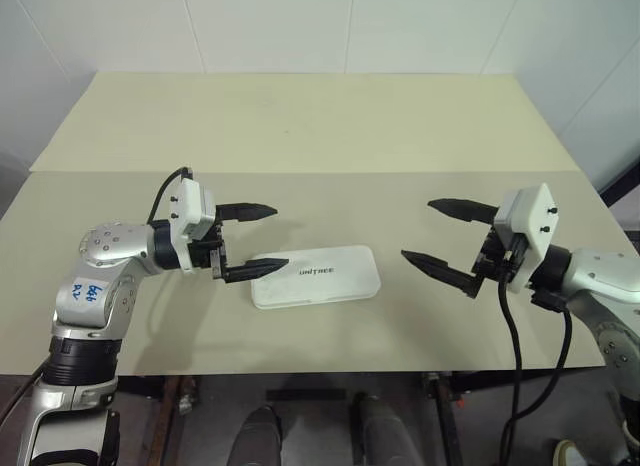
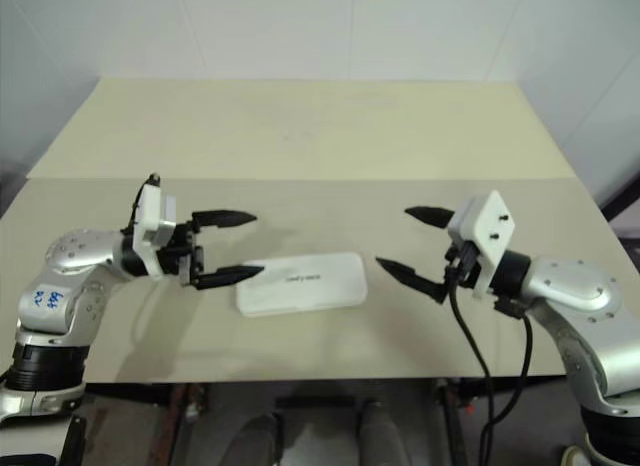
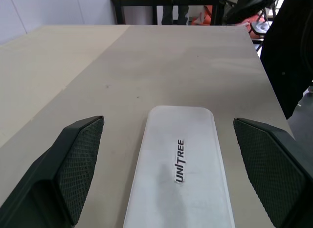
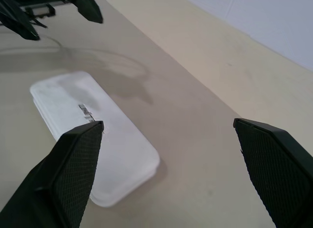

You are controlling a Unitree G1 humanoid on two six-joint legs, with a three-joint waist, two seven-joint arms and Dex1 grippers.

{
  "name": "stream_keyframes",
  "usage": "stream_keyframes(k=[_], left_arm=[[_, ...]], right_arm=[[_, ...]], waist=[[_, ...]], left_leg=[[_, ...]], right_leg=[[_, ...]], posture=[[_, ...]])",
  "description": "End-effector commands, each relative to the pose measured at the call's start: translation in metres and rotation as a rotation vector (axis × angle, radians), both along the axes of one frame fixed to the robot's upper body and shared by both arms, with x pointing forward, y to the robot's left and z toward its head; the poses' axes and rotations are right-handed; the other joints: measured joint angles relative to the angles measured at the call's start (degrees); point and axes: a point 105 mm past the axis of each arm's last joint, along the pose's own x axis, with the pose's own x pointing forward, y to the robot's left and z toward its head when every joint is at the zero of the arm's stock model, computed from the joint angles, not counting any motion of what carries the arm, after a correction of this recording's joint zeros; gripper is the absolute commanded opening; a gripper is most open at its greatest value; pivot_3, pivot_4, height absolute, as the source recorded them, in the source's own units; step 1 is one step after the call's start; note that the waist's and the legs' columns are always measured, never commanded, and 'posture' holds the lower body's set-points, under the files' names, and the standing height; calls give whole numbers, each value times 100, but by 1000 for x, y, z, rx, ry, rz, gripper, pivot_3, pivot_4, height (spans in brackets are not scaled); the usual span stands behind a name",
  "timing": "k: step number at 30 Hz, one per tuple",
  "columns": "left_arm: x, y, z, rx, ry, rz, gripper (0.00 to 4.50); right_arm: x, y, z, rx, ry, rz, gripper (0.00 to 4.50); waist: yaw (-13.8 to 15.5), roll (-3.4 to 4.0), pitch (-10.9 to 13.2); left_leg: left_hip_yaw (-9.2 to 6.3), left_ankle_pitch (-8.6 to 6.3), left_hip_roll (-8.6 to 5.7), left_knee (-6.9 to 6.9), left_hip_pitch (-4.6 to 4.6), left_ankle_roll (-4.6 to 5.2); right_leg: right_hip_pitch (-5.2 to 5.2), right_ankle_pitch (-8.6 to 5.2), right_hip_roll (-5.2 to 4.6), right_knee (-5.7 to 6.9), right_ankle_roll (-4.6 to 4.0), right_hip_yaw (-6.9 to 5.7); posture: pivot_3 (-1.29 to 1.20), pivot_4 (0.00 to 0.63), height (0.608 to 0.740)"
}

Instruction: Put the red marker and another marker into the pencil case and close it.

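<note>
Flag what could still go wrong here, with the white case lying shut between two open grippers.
The pencil case looks shut, but no view confirms that the lid has latched; it might spring open. The open left gripper hangs over the case's end, its lower finger just above the lid; a low sweep could push the case across the table.

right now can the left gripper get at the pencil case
Probably yes. The left gripper is open and hangs right at the near end of the closed pencil case, one fingertip over its corner. Nothing lies between them; the right gripper stands off beyond the other end.
</note>
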Motion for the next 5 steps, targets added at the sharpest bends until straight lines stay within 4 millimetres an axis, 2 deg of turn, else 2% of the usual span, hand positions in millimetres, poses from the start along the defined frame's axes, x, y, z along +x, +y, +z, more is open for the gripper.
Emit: stream_keyframes(k=[1,5], left_arm=[[-5,7,5,20,-53,26,4443],[-6,6,8,22,-52,32,4443]], right_arm=[[-1,-5,12,-8,-53,-4,4500],[0,-8,12,-12,-43,5,4500]], waist=[[-6,0,0],[9,0,0]], left_leg=[[0,0,0,-1,0,0],[0,0,0,3,-1,0]], right_leg=[[-1,0,0,0,0,0],[0,0,0,0,0,0]], posture=[[0,150,740],[0,150,740]])
